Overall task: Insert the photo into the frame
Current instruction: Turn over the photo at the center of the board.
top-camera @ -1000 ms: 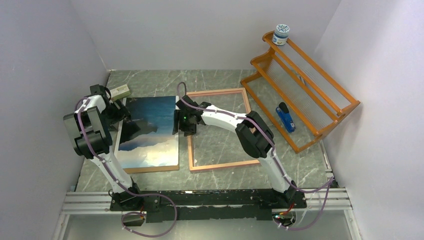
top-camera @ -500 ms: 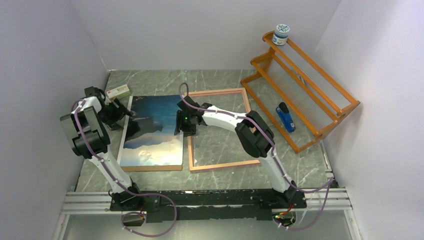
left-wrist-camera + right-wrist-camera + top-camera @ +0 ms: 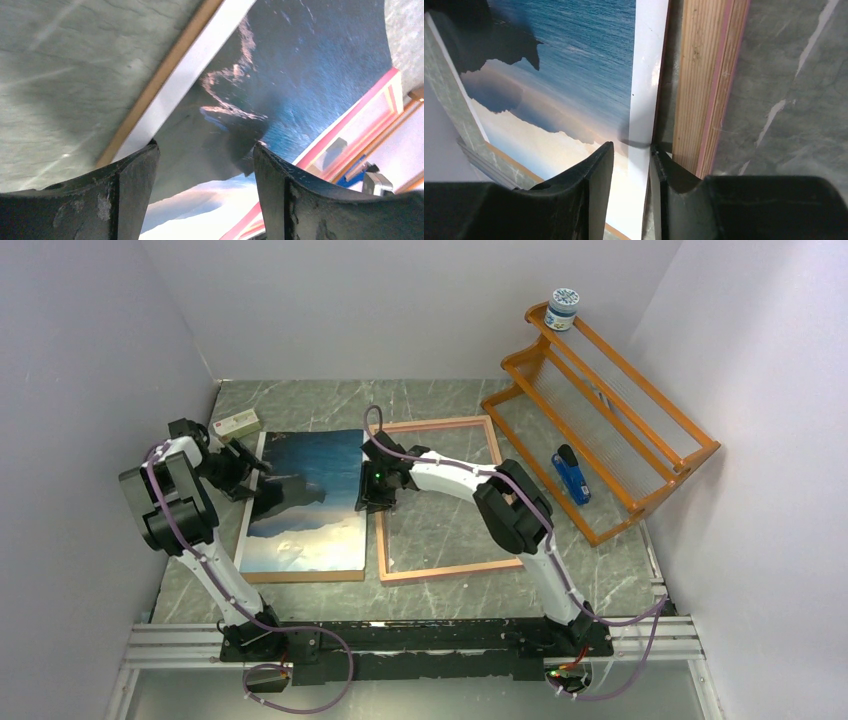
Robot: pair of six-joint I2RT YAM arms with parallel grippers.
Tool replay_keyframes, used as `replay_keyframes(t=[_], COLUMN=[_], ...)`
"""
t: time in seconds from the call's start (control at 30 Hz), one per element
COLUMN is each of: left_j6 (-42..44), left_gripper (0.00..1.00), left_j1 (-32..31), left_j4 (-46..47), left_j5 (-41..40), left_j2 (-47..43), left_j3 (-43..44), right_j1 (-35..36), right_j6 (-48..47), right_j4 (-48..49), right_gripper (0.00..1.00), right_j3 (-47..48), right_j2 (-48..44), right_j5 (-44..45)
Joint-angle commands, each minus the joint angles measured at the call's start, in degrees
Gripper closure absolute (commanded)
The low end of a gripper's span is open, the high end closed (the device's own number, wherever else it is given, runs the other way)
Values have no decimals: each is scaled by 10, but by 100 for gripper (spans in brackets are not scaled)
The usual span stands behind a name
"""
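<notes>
On the left half of the table [image 3: 440, 595], the brown backing board [image 3: 300, 577] shows only as a thin strip. The photo [image 3: 300, 530] lies face up on it, pale sky toward me and dark blue sea toward the far wall. Just to its right the frame [image 3: 450, 569] lies flat on the marble. Its left rail runs alongside the photo's right edge, and my right wrist view shows a slim gap between the two.

My right gripper [image 3: 631, 145] reaches across the frame and comes down at that right edge. Its fingers [image 3: 591, 190] stand narrow, and the photo's white margin runs through the slit between them. One tip is over the print, the other over the gap beside the rail. Whether they pinch the paper I cannot tell.

A little farther out, on the other side, my left gripper [image 3: 205, 147] sits at the photo's left edge, spread wide and holding nothing. Between its fingers [image 3: 125, 200] I see the dark print, with the white margin and the board's brown edge outside the left finger.

Beyond that hand a small box [image 3: 238, 423] lies near the back-left corner. Far right an orange rack [image 3: 640, 410] stands by the wall. A blue stapler-like tool [image 3: 571, 476] is in its lower part and a white jar [image 3: 562, 309] sits on its top end.
</notes>
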Motion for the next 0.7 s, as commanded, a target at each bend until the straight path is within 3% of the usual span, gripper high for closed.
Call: replay_keyframes(t=[0.0, 0.2, 0.43, 0.67], left_j6=[-3, -8, -10, -7], left_gripper=[23, 23, 23, 23], left_j1=[-20, -21, -21, -21], left_j4=[-24, -32, -32, -37], left_j5=[-20, -54, -55, -58], left_j2=[54, 60, 68, 70], left_j3=[-39, -35, -35, -31], right_j1=[3, 1, -11, -15], right_j6=[4, 32, 86, 118], right_j4=[75, 143, 211, 244], right_gripper=[64, 53, 43, 41], right_j3=[-9, -57, -87, -101], right_j2=[-74, -111, -86, -45], right_j5=[-31, -63, -122, -150])
